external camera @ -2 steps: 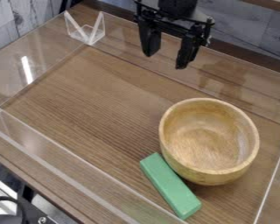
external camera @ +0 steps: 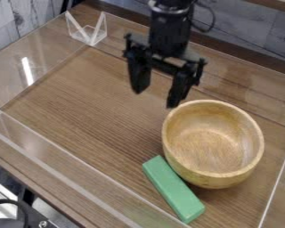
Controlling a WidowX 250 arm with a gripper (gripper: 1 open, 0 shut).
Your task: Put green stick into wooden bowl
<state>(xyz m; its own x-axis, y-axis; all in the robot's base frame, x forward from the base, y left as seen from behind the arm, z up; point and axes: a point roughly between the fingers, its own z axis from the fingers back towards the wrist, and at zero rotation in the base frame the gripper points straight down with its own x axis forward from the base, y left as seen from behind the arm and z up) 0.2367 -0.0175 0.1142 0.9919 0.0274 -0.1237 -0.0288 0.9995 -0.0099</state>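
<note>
Clear walls (external camera: 38, 169) ring table (external camera: 85, 107) – apparently acrylic.

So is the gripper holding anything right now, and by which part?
Nothing is held. The gripper is open and empty; the green stick lies on the table beside the wooden bowl.

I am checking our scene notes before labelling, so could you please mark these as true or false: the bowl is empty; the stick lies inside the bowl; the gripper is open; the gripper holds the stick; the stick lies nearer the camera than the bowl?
1. The bowl is empty. True.
2. The stick lies inside the bowl. False: it lies flat on the table, just outside the bowl's near rim.
3. The gripper is open. True: its fingers stand apart.
4. The gripper holds the stick. False: nothing is between its fingers, and it hangs above the table, beyond the bowl.
5. The stick lies nearer the camera than the bowl. True.
</note>
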